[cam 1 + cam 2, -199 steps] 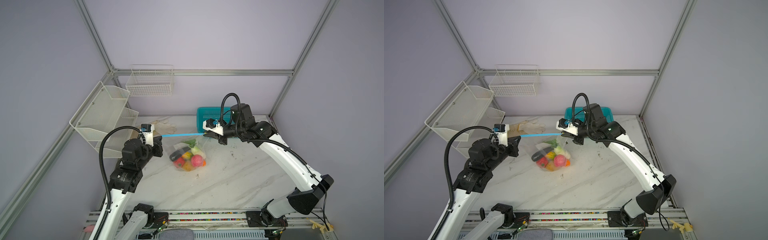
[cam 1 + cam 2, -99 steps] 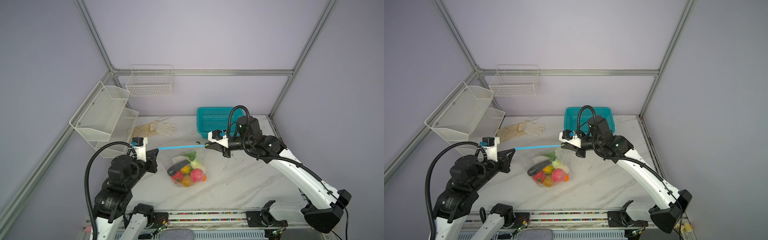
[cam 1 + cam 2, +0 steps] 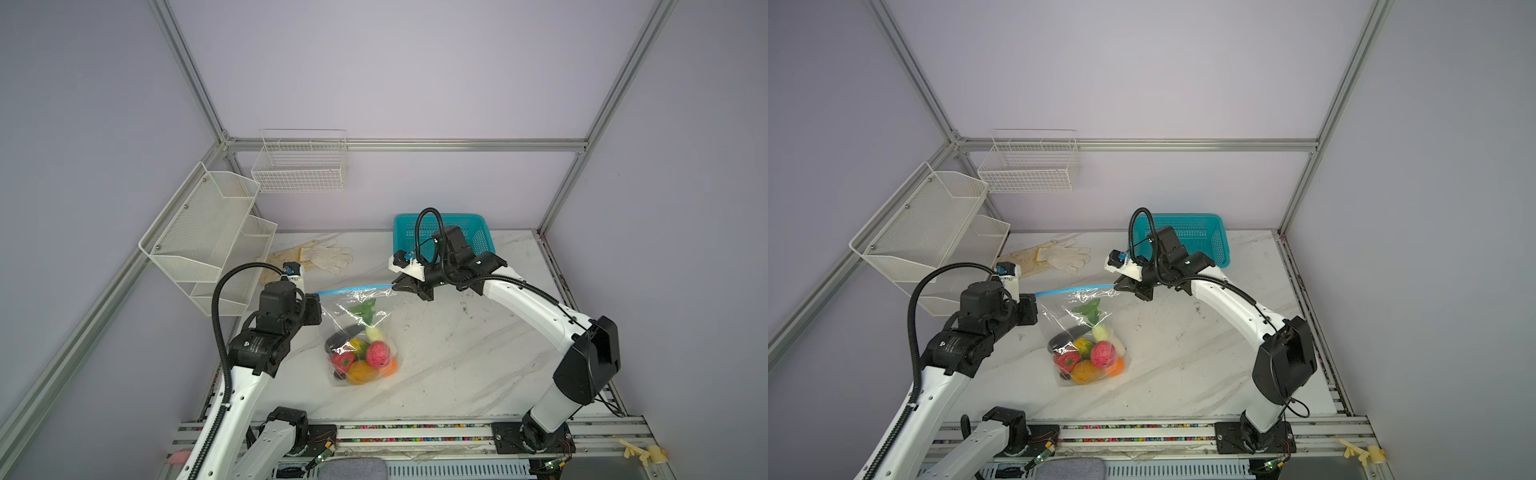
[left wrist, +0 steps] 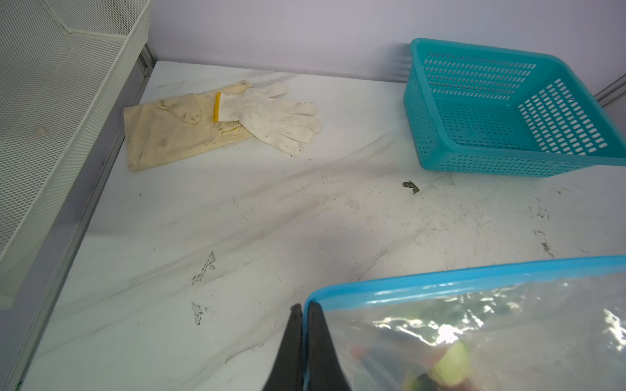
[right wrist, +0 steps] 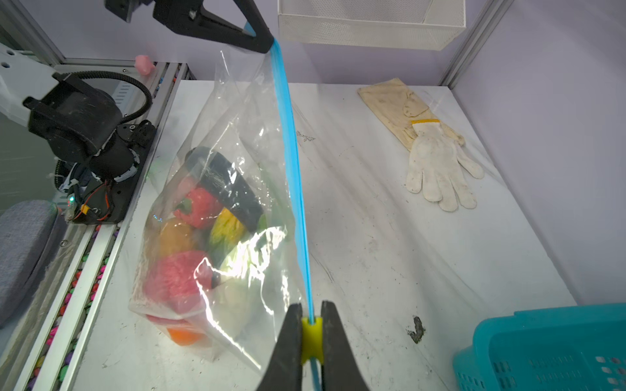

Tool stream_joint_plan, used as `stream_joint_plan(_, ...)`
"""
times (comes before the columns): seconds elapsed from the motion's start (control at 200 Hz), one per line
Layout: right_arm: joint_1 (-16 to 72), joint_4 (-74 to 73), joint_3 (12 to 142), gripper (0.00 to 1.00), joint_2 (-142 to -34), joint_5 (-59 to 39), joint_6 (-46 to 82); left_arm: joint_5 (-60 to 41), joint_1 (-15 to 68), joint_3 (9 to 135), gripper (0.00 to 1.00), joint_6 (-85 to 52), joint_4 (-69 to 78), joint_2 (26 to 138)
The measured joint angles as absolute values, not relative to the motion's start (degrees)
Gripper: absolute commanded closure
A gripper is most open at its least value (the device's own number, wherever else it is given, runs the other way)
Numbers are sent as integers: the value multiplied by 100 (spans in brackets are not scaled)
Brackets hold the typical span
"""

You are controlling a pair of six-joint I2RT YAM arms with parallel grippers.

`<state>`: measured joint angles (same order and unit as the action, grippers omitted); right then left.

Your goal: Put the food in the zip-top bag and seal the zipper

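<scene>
Left pincer pinches the zipper end; right pincer squeezes the yellow slider.

Pale lilac walls meet at aluminium frame bars. The white marbled counter is scuffed. A mesh shelf hangs on the side wall, a wire basket on the back one.

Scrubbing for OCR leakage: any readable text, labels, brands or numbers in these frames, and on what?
No legible text in any view.
Small white print on the left arm's black joint housing: too small to read.
zip-top bag, teal basket, gloves: no print visible.
</scene>
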<state>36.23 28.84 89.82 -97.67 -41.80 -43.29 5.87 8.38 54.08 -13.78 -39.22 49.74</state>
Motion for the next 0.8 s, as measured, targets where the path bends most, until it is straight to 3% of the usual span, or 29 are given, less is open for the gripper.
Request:
stream_joint_plan(0.475, 3227, 2729, 10186, 99, -11489, -4429, -4790, 405, 259, 5433, 100, -1372, -2346, 7319)
stream_joint_plan(0.805, 3170, 2742, 11000, 97, -12529, -4362, -4840, 379, 47, 5975, 100, -1393, -2003, 8921)
